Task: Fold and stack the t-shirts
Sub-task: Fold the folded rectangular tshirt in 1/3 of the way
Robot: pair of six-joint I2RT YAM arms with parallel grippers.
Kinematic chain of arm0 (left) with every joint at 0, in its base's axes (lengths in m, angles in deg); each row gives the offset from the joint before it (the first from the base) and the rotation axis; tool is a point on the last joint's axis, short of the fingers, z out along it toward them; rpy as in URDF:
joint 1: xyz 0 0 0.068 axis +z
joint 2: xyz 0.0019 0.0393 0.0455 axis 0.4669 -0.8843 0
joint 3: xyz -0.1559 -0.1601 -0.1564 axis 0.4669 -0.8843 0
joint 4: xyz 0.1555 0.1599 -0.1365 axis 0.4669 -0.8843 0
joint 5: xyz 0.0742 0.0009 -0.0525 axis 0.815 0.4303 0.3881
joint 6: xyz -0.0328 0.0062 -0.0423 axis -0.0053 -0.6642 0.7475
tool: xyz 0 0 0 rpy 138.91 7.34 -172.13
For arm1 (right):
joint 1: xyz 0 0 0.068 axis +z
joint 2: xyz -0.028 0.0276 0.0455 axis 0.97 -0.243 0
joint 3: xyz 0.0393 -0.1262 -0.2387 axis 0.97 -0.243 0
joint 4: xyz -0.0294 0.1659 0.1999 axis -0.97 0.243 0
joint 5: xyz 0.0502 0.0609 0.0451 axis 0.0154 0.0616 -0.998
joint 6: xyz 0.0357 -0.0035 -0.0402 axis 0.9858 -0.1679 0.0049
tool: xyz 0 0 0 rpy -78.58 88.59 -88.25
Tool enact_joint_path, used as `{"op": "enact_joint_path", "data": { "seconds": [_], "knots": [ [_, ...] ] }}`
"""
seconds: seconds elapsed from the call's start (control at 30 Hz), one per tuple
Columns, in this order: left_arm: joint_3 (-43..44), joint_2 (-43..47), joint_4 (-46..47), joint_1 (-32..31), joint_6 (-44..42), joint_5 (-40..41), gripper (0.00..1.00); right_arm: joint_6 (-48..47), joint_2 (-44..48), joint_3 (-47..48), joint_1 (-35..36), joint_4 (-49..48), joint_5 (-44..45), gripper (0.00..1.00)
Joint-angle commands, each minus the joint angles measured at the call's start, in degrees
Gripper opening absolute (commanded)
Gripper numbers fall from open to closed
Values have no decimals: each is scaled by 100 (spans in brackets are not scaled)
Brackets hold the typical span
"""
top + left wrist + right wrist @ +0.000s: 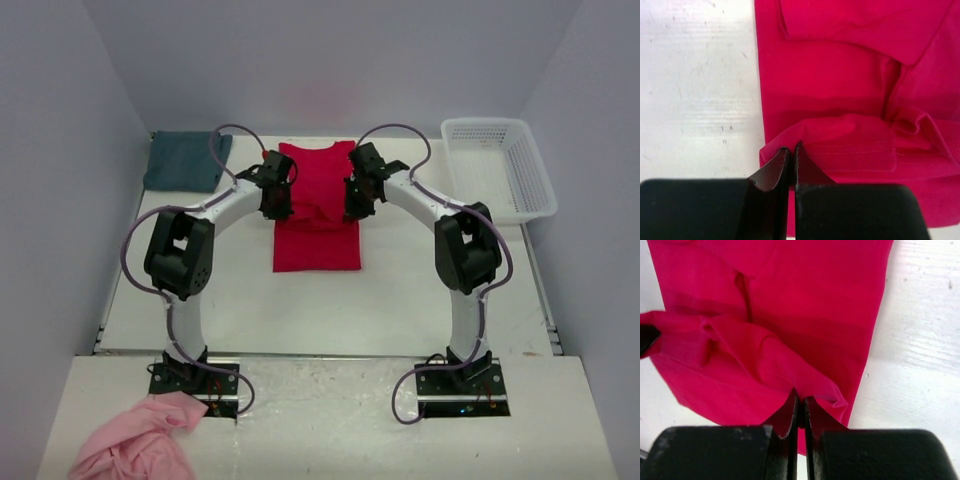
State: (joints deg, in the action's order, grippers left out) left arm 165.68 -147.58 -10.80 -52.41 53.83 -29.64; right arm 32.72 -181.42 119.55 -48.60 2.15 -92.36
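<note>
Folding the red t-shirt [316,245] at table centre, both arms are pinching a raised fold: the left gripper [791,151] is clamping the cloth's 9 o'clock edge, the right gripper [800,401] its 3 o'clock edge.
The shirt is already lying as a narrow lengthwise strip, so the crosswise fold appears to be under way, with stacking yet to come; the teal t-shirt [185,160] is sitting folded at 10 o'clock. A white basket [530,190] is standing at 2 o'clock and a pink cloth [140,440] is lying crumpled at 7 o'clock. The arms are hiding the fold's ends from above, and the pink cloth's kind is proving hard to tell.
</note>
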Motion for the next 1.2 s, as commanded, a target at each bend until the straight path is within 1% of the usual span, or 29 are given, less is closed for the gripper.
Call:
{"op": "enact_joint_path", "data": {
  "seconds": [0.0, 0.07, 0.17, 0.2, 0.23, 0.27, 0.3, 0.33, 0.37, 0.4, 0.43, 0.47, 0.5, 0.53, 0.57, 0.6, 0.63, 0.7, 0.73, 0.77, 0.8, 0.83, 0.87, 0.9, 0.93, 0.97, 1.03, 1.17],
  "knots": [
    [680, -274, -99, 199, -429, -96, 0, -230, -218, 527, -114, 379, -245, 0],
    [839, -503, -73, 260, -517, -62, 0, -257, -411, 711, -193, 440, -290, 0],
    [1121, -749, 41, 304, -675, -220, 0, -309, -622, 940, -272, 554, -272, 0],
    [1252, -820, 94, 304, -797, -281, 2, -336, -658, 1001, -290, 563, -247, 0],
    [1280, -855, 329, 304, -877, -333, 12, -353, -693, 1037, -299, 572, -238, 0],
    [1376, -882, 384, 304, -921, -404, 17, -397, -754, 1072, -307, 598, -229, 0],
    [1437, -969, 454, 304, -974, -448, 20, -406, -781, 1142, -316, 590, -142, 4],
    [1482, -1013, 542, 304, -1131, -518, 29, -406, -816, 1195, -334, 599, -89, 14],
    [1656, -1066, 630, 304, -1176, -571, 36, -458, -921, 1274, -342, 607, -45, 26],
    [1788, -1206, 587, 313, -1203, -554, 45, -502, -1000, 1544, -360, 694, 17, 34],
    [1964, -1268, 456, 348, -1229, -510, 53, -546, -1079, 1747, -378, 774, 270, 39],
    [2270, -1321, 429, 366, -1221, -336, 54, -669, -1246, 1975, -404, 870, 403, 48],
    [2369, -1304, 428, 401, -1177, -221, 57, -713, -1317, 2482, -482, 1019, 517, 50],
    [2396, -1225, 655, 410, -1211, -89, 60, -749, -1326, 2661, -518, 1021, 518, 53],
    [2326, -981, 796, 410, -1212, 34, 66, -862, -1309, 2785, -562, 994, 475, 58],
    [2256, -839, 884, 410, -1186, 148, 69, -941, -1239, 2995, -580, 1003, 448, 60],
    [2203, -699, 920, 410, -1151, 228, 71, -994, -1178, 3032, -597, 1003, 631, 61],
    [1800, -189, 955, 410, -854, 474, 71, -1013, -915, 2936, -597, 1160, 668, 66],
    [1607, -31, 869, 410, -730, 553, 71, -978, -791, 2823, -597, 1196, 659, 66],
    [1292, 223, 781, 410, -615, 528, 71, -908, -634, 2621, -580, 1179, 563, 66],
    [1132, 330, 728, 410, -414, 362, 64, -837, -249, 2028, -554, 1013, 493, 64],
    [704, 418, 710, 401, -316, -162, 55, -767, -19, 1682, -554, 916, 387, 55],
    [430, 628, 788, 375, -228, -515, 23, -653, 209, 870, -536, 471, -83, 1],
    [140, 734, 963, 331, -210, -875, 4, -574, 412, 574, -536, 354, -323, 0],
    [-428, 831, 1391, 279, -192, -1410, 0, -451, 710, 284, -527, 222, -491, 0],
    [-678, 945, 1586, 217, -192, -1659, 0, -415, 817, -189, -501, -5, -858, 0],
    [-1108, 981, 1894, 15, -236, -1985, 0, -397, 731, -272, -457, -26, -1010, 0],
    [-1523, 938, 2089, -266, -113, -2004, 0, -485, 485, -272, -264, 133, -993, 0]
  ]
}}
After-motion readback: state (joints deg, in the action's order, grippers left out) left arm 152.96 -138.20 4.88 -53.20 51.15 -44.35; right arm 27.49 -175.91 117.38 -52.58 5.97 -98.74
